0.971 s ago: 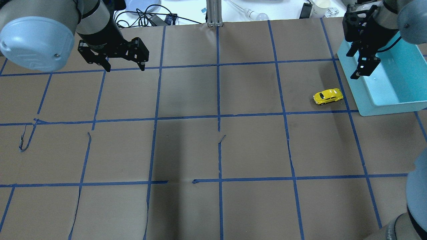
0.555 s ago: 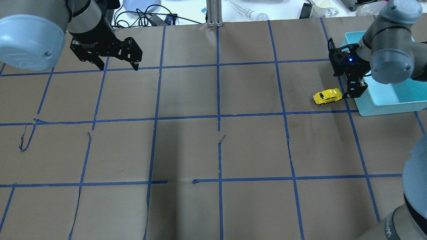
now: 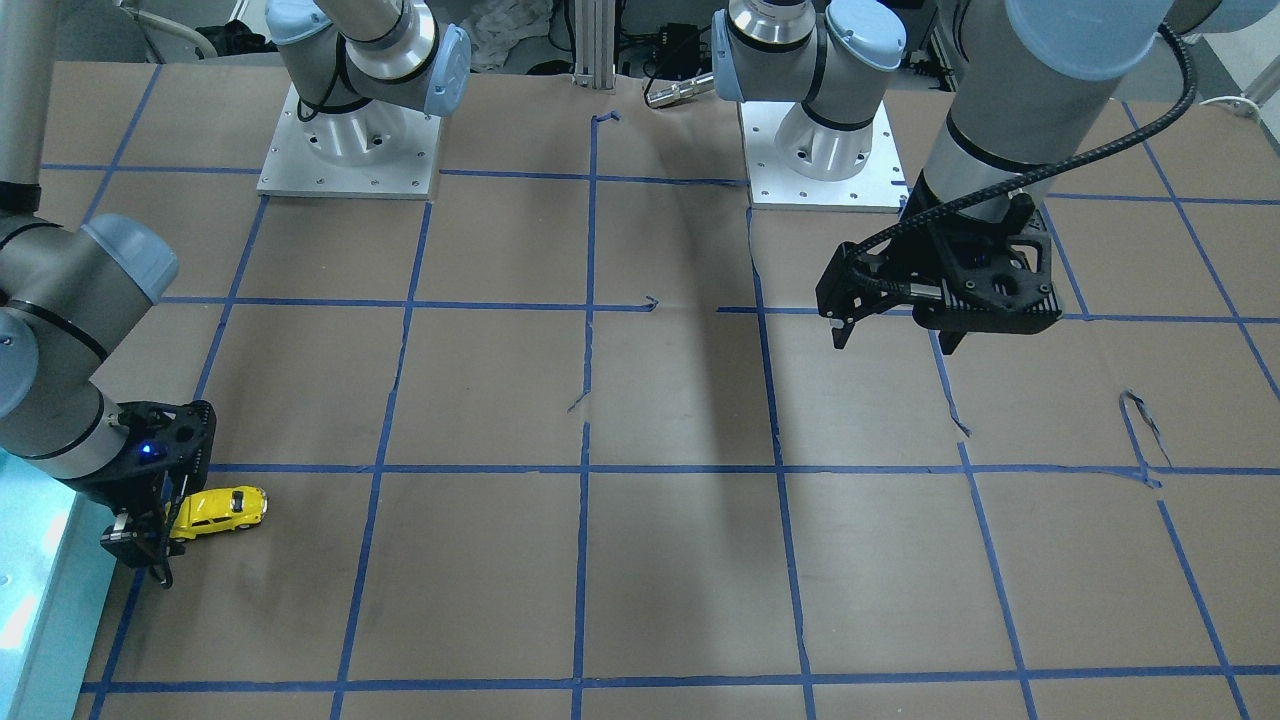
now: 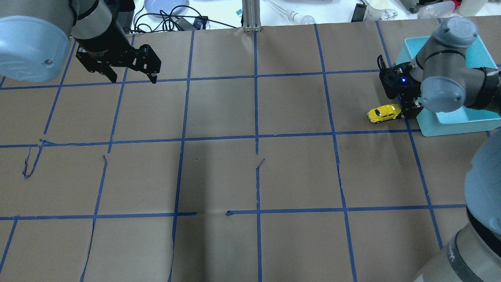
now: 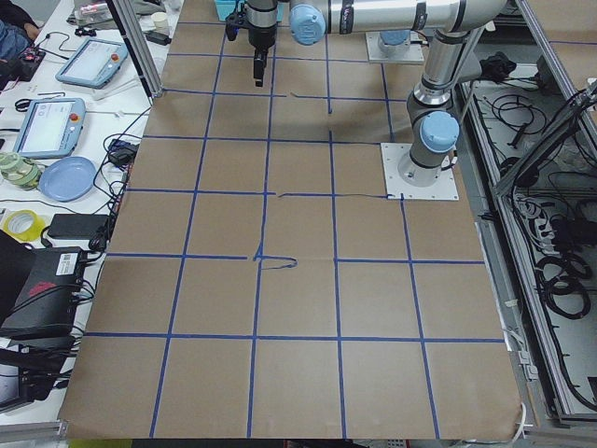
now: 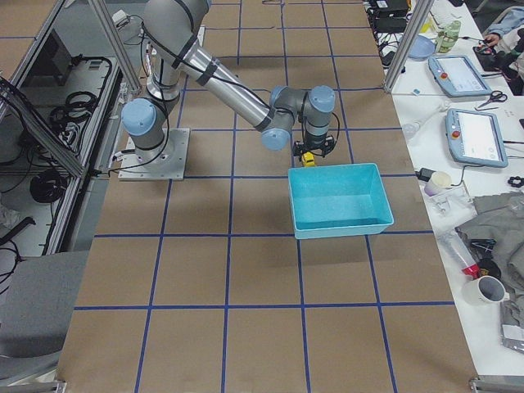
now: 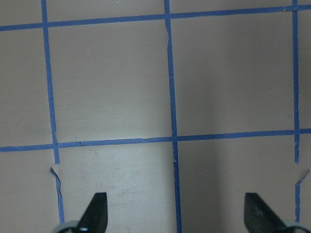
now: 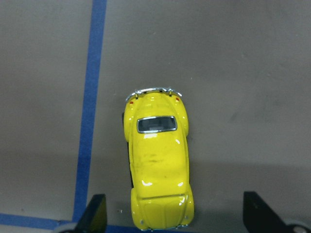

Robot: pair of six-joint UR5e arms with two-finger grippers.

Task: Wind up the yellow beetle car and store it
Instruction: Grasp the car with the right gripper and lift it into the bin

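Observation:
The yellow beetle car (image 4: 384, 113) stands on its wheels on the brown paper, just left of the teal bin (image 4: 454, 127). It also shows in the front view (image 3: 220, 509) and the right wrist view (image 8: 158, 165). My right gripper (image 4: 406, 112) is low at the car's bin-side end. It is open, and in the wrist view (image 8: 176, 216) that end of the car lies between the fingertips with gaps on both sides. My left gripper (image 4: 134, 79) is open and empty, held above the far left of the table (image 7: 177, 213).
The teal bin (image 6: 344, 228) shows nothing inside it. Blue tape lines grid the paper, with torn, lifted bits (image 4: 27, 166). Cables, a plate and bottles lie beyond the table's far edge (image 4: 172, 15). The arm bases (image 3: 350, 140) stand at the robot's side.
My right gripper moved from above the bin down and left to the car's end. My left gripper drifted slightly left and back. The car has not moved.

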